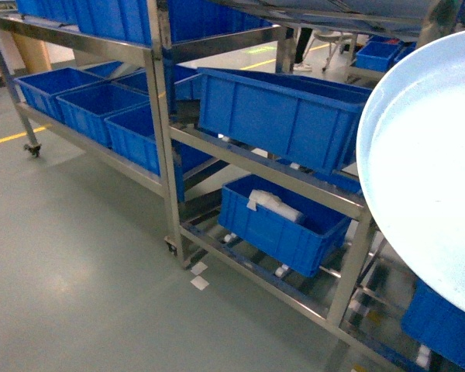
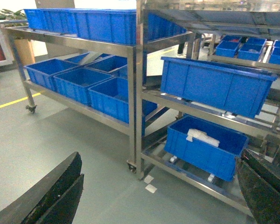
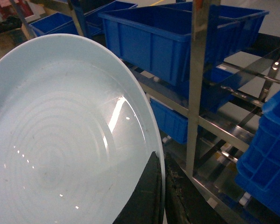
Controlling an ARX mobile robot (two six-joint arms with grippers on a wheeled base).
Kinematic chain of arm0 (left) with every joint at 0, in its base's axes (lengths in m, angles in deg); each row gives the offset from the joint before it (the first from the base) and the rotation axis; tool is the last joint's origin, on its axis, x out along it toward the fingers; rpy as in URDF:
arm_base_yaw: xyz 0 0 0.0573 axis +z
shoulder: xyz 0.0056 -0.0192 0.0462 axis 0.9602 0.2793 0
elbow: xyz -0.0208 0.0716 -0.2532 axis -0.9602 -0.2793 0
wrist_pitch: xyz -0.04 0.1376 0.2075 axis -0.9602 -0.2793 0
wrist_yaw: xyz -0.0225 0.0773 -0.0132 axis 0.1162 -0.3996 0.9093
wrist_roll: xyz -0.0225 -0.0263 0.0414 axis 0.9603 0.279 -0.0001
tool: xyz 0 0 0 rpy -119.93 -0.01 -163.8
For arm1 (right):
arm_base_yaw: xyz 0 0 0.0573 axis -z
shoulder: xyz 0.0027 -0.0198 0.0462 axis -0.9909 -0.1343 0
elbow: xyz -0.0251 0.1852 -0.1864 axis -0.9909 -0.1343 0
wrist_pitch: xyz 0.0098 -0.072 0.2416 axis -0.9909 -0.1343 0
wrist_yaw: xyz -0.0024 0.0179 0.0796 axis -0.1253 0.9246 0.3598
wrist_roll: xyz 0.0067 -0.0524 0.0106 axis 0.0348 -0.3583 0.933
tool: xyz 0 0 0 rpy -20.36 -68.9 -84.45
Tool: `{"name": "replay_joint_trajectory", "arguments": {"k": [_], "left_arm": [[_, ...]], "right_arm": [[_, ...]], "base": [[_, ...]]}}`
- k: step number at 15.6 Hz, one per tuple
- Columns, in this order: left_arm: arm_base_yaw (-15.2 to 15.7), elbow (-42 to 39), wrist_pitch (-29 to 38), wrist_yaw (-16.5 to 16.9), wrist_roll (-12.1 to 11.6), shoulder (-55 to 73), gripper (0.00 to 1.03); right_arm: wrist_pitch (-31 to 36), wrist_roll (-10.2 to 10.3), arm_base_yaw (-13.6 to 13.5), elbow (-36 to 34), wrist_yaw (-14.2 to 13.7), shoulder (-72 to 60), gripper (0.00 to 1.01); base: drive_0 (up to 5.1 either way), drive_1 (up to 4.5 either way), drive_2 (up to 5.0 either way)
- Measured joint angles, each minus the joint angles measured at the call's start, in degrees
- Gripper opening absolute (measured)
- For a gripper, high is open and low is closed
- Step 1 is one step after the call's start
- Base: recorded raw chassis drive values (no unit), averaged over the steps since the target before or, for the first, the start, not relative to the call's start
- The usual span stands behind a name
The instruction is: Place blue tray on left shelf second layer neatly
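Currently positioned facing two steel racks: left shelf (image 1: 101, 147) with a row of open dark-blue crates (image 1: 101, 108) on its second layer, right rack (image 1: 294, 178) carrying one large crate (image 1: 283, 112) above and a lower crate (image 1: 283, 221) holding pale wrapped items.

Blue tray (image 3: 60, 140) held aloft at the right side of the head view, tilted on edge, well apart from the left shelf and lying to the right of it. Round, so no long axis to align.

Right hand (image 3: 154, 196) clamped on the tray rim, one dark finger across the inner face, the other behind. Left hand (image 2: 158, 196) spread wide, holding nothing, nearer the left shelf.

Second layer appears filled by crates; free space for the tray not confirmed from these views. Likely requirement: carry leftward, level the tray, then set down.
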Motion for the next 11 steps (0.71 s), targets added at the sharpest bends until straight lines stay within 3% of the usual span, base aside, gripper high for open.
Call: {"name": "replay_joint_trajectory", "arguments": {"k": [11], "left_arm": [[0.00,0.00,0.07,-0.02,0.02,0.00,0.98]], "right_arm": [[-0.11,0.00,0.00,0.00,0.00,0.00,0.02]], "base": [[-1.5,-1.54,-1.5]]}}
